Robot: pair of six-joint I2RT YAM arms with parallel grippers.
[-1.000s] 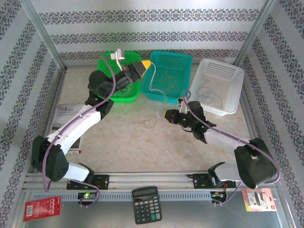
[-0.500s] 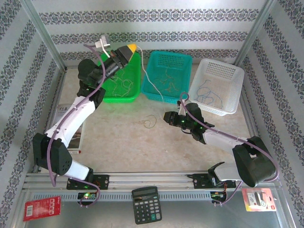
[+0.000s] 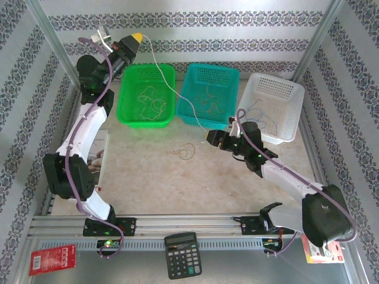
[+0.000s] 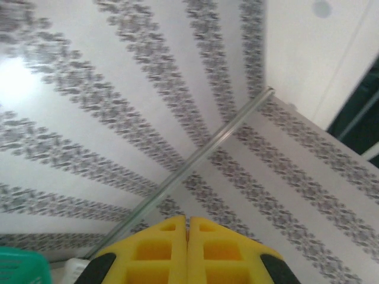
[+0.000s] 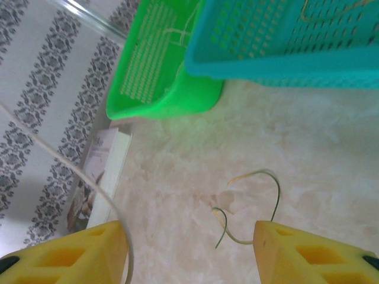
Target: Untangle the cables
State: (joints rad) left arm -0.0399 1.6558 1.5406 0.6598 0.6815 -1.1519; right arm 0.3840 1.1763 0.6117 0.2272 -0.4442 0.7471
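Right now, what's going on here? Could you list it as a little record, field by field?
Left pincer: shut, high up, a whitish cable trailing from its tip
Right pincer: open, low over the table, that cable running past it
Loose cable: curled on the table, apart from both pincers
Baskets: green basket, teal basket and white basket in a row at the back, with thin curly cables inside
Near edge: calculator

Bare tabletop [image 3: 177,183] free mid-table, baskets [image 3: 216,66] blocking the back, pale cable [image 5: 89,182] strung across.
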